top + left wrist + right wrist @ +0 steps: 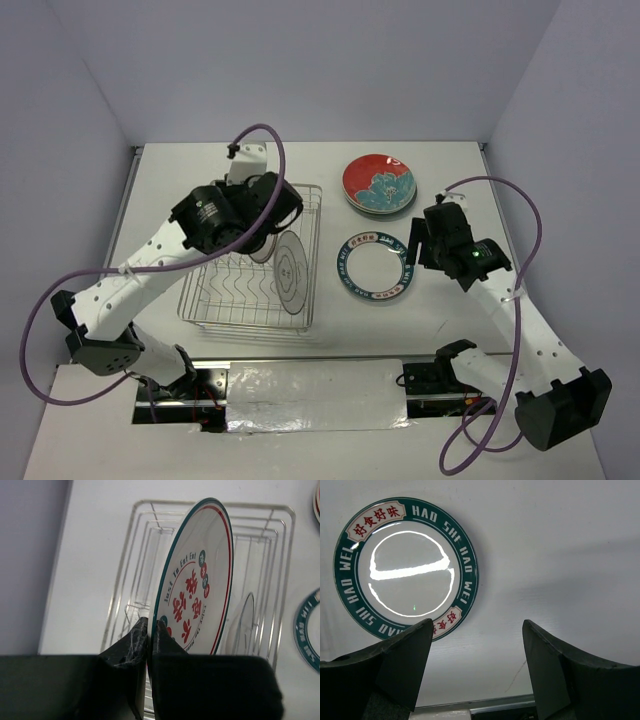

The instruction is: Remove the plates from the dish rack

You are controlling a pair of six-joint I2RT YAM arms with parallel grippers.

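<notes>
The dish rack [225, 300] is a silver wire basket left of centre. My left gripper [151, 626] is shut on the upper rim of a white plate with red characters [200, 575], which stands on edge over the rack [282, 535]. From above, that gripper [268, 238] sits over the rack's far half with the held plate [262, 250] under it. Another white plate [291, 272] stands upright at the rack's right side [243, 622]. My right gripper [477, 630] is open above bare table beside a flat teal-rimmed plate [405, 567] [375, 266].
A stack topped by a red patterned plate [380, 185] lies on the table at the back right, beyond the teal-rimmed plate. Walls close in the table on the left, right and back. The right gripper [412, 243] hovers just right of the teal-rimmed plate.
</notes>
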